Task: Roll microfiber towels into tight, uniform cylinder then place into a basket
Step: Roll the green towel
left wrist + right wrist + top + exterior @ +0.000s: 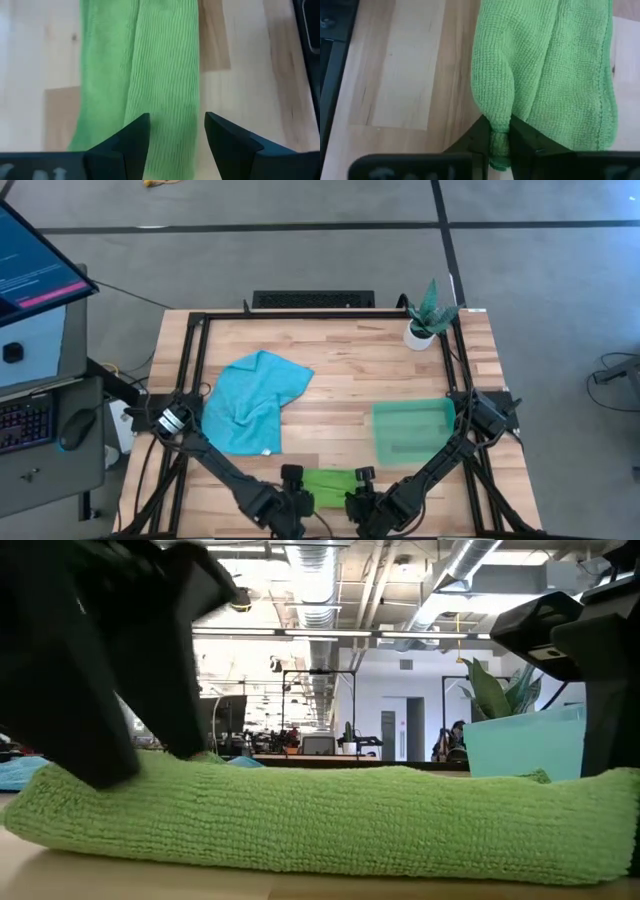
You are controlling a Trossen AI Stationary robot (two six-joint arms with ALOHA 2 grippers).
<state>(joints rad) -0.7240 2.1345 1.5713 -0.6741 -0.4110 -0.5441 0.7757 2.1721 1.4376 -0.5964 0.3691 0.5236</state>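
Note:
The lime green towel (328,483) lies as a long, low roll on the table at the middle of the near edge; the low view shows it as a flat band (320,820). My left gripper (175,132) stands open over its left end, a finger on each side of the rolled ridge. My right gripper (500,142) is shut on the towel's right end. The turquoise towel (250,402) lies crumpled at the left. The green basket (412,430) stands on the table at the right. My left gripper: I cannot tell whether its fingertips (135,135) touch the green towel. My right gripper pinches a raised fold of the green towel (499,117) at its right end between its two fingers. The fingers come steeply from above. The pinched cloth bunches into a narrow ridge, and the rest of the towel lies on the table.
A small white pot with a plant (422,330) stands at the far right corner. A black frame (190,350) runs around the tabletop. Bare wood lies between the two towels and the basket. A desk with a monitor and keyboard stands off the table to the left.

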